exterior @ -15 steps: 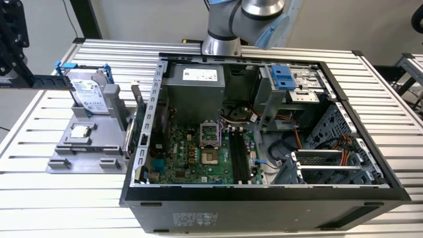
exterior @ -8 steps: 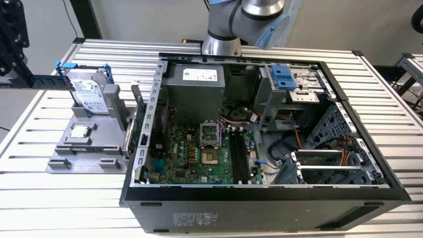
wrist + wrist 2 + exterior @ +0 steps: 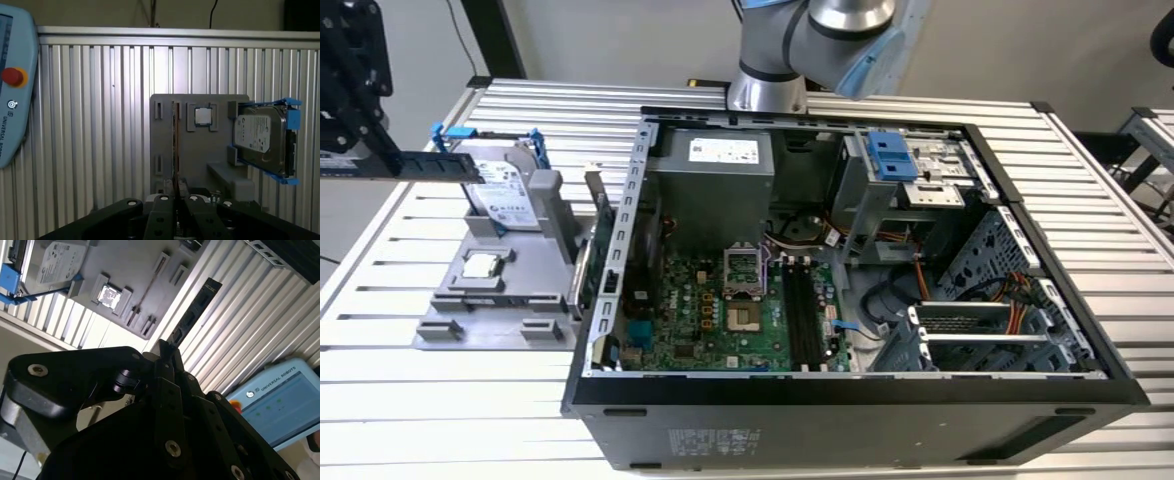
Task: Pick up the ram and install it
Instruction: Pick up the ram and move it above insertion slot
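Note:
My gripper [image 3: 344, 150] hangs at the exterior view's far left, above the table's edge, shut on the ram [image 3: 420, 165]. The ram is a long dark stick that juts out level toward the grey holder [image 3: 494, 300]. In the second wrist view the ram [image 3: 195, 312] sticks out from the closed fingertips [image 3: 172, 357] of the gripper [image 3: 166, 347]. In the first wrist view the ram [image 3: 175, 145] appears edge-on as a thin line above the gripper [image 3: 176, 189], over the holder [image 3: 170, 145].
The holder carries a silver hard drive [image 3: 500, 190] in a blue bracket and a small square CPU [image 3: 483, 265]. An open computer case [image 3: 620, 250] lies to the exterior view's right, with dark memory slots [image 3: 803, 310] on its green board. A teach pendant [image 3: 12, 85] lies on the table.

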